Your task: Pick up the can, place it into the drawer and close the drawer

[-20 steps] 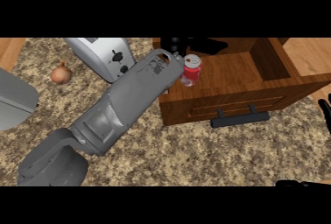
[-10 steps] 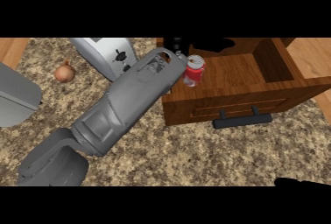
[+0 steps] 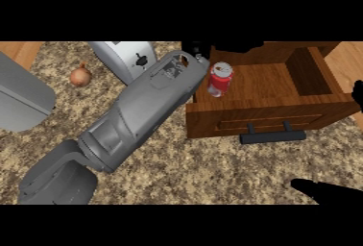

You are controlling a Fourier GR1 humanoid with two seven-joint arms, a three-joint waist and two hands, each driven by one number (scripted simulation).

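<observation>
A red can (image 3: 220, 79) with a white top stands upright in the near left corner of the open wooden drawer (image 3: 284, 81). My left forearm runs from the lower left up to the drawer. My left hand (image 3: 196, 49) shows at the top edge, just behind the can, with fingers spread over the drawer's back and not round the can. The drawer's black handle (image 3: 273, 137) faces me. My right hand (image 3: 327, 191) shows at the lower right corner, fingers straight, and one fingertip (image 3: 358, 92) shows at the right edge beside the drawer's side.
A silver toaster (image 3: 126, 58) stands left of the drawer, partly behind my forearm. An onion (image 3: 80, 77) lies further left. A grey rounded object (image 3: 21, 98) fills the left edge. The counter top (image 3: 212, 168) is speckled brown stone.
The can and drawer sit slightly lower and further right in the picture. My right fingertip at the right edge has moved up beside the drawer. The can stays upright in the drawer.
</observation>
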